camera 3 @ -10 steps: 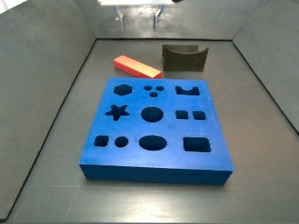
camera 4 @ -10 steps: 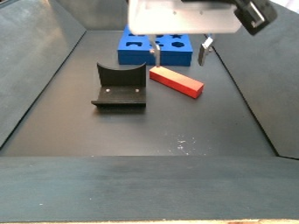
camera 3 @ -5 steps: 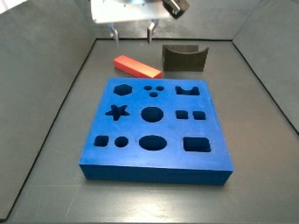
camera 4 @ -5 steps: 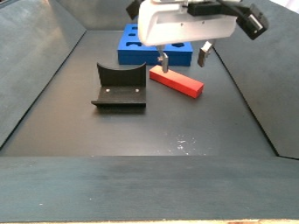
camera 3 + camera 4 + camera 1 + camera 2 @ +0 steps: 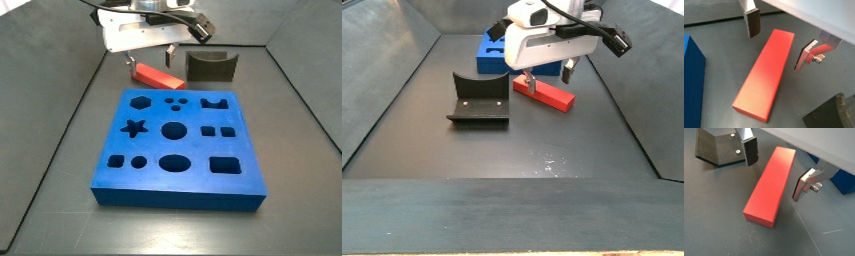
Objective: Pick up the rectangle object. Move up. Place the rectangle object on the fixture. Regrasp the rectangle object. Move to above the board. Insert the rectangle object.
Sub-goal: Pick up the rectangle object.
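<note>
Directly beneath the gripper [image 5: 777,42] lay the rectangle object [image 5: 764,75], a smooth, matte red-orange block with sharp edges and flat faces, resting flat on the grey tray floor [image 5: 724,233]. Its long axis ran crosswise to the line between the two fingers, so the block passed through the gap with one end reaching well beyond the tool. In both wrist views the fingers [image 5: 749,150] showed as flat silver plates with dark pads, spread wide to either side of the block; there was clear floor between each pad and the block's long sides, so the gripper stood open and held nothing.

In both side views the gripper [image 5: 152,55] hung low over the rectangle object [image 5: 155,77], its fingertips down near the block's upper face. The block [image 5: 544,93] lay at a slant to the tray walls.

To one side of the tool stood the fixture [image 5: 721,145], a dark grey-olive angular holder with screw heads on its face, near the block but apart from it. To the other side was the board [image 5: 177,145], a thick blue slab pierced with star, round, square and hexagonal cutouts; a corner of it [image 5: 692,85] showed just beside the block's end. Nothing lay between the fingers and the block.
</note>
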